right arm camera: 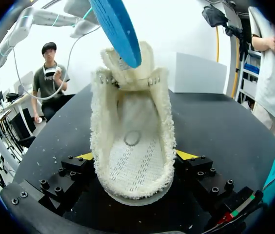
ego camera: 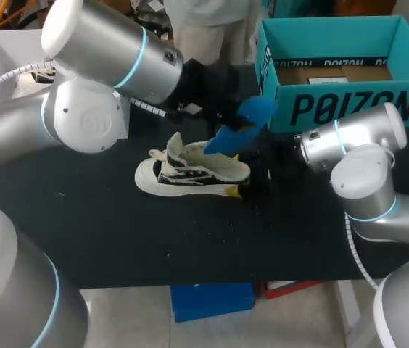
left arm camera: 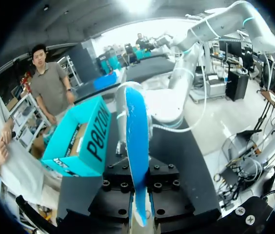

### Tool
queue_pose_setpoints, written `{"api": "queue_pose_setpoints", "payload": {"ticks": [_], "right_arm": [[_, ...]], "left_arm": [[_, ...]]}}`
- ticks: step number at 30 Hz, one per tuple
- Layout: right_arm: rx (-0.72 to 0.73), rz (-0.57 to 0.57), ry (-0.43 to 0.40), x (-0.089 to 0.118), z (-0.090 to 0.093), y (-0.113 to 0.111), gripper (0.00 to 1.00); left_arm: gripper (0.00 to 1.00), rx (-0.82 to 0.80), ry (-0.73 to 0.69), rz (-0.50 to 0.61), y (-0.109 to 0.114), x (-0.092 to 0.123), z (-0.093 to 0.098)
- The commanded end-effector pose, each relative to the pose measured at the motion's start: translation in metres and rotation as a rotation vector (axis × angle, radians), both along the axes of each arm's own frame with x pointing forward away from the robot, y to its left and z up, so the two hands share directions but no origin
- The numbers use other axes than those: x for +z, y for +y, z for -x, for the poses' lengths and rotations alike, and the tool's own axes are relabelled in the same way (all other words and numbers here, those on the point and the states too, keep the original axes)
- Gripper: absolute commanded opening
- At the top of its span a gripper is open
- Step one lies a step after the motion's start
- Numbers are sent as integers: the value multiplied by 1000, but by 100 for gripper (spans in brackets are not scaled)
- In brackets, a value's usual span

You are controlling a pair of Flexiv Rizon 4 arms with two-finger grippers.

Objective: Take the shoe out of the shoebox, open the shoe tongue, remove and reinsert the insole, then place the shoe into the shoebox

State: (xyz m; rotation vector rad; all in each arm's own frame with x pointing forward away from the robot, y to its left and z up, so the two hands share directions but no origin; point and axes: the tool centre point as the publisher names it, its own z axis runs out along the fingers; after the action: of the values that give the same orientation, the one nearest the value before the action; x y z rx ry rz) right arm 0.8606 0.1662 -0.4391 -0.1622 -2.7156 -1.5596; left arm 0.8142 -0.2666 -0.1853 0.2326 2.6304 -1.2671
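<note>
Pinching the blue insole (left arm camera: 137,136), our left tool (left arm camera: 140,204) should, we judge, slide it low under the open tongue while our right tool (right arm camera: 135,156) clamps the sneaker (right arm camera: 132,122) by its heel on the bench (ego camera: 117,232).

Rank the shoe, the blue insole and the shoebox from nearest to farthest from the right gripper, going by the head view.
1. shoe: heel between the fingers of the right gripper.
2. insole: hanging just above the shoe's opening.
3. shoebox: back right of the table; its near corner nearly matches the insole, so 2 and 3 are hard to split.
</note>
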Motion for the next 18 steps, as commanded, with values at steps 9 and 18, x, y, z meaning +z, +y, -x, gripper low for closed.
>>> {"api": "queue_pose_setpoints", "payload": {"ticks": [9, 18], "right_arm": [[-1, 1, 1, -3, 1, 0, 0], [-1, 1, 1, -3, 1, 0, 0]], "left_arm": [[0, -96, 112, 163, -3, 62, -3], [0, -96, 112, 163, -3, 62, -3]]}}
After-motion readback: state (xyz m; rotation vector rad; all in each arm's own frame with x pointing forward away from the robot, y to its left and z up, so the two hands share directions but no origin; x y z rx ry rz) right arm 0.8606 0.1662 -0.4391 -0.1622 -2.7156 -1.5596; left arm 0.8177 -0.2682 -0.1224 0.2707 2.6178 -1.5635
